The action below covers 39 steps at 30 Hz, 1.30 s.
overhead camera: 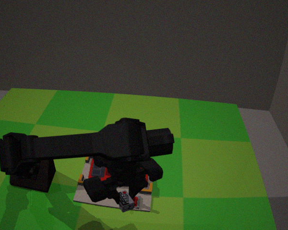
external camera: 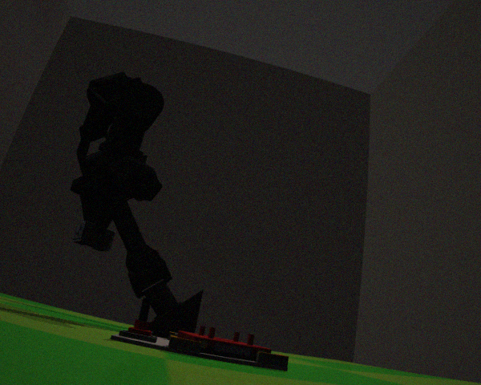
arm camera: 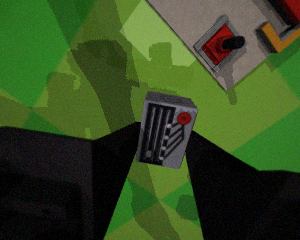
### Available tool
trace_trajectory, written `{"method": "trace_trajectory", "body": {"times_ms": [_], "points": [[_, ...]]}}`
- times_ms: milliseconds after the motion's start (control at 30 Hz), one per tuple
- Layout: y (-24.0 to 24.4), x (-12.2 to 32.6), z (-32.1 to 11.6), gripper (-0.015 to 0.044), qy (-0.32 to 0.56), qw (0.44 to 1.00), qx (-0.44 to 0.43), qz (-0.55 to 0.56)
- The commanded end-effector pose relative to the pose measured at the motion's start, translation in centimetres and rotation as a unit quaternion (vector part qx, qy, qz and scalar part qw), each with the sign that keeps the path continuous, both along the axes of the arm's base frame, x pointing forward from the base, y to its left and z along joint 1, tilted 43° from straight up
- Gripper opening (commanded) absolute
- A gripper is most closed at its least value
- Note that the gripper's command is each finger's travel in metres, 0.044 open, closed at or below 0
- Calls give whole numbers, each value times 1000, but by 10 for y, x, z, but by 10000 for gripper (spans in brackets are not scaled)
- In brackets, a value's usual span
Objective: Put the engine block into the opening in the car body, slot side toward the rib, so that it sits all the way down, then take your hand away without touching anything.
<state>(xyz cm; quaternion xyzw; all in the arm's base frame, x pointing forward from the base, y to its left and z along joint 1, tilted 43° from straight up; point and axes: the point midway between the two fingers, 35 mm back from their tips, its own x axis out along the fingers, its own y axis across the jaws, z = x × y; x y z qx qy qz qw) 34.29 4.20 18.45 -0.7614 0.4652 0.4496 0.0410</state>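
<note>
My claw [overhead camera: 119,195] [external camera: 99,225] [arm camera: 163,131]: clamped on the engine block [overhead camera: 126,201] [external camera: 94,237] [arm camera: 167,130], my 2 fingers on its opposite sides
Block: raised above the bench [overhead camera: 213,168] [external camera: 87,352] [arm camera: 240,145], outside the opening
Long axis: in my wrist view, slightly aslant, running between my fingers
Car body [overhead camera: 105,174] [external camera: 224,340] [arm camera: 295,10]: beyond the block, toward the upper right there; I judge a sideways carry and turn come next
Writing: none I can read

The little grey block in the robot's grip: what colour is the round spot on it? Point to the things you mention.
Red; the wrist view shows the block [overhead camera: 126,201] [external camera: 94,237] [arm camera: 161,137] best.
</note>
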Motion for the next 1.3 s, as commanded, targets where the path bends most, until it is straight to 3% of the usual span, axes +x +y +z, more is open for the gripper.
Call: {"method": "trace_trajectory", "body": {"times_ms": [0,600,1267], "points": [[9,2,-11,0,-35,999,11,-39],[40,8,-61,0,-209,948,58,-231],[72,5,-117,0,-379,818,100,-420]]}}
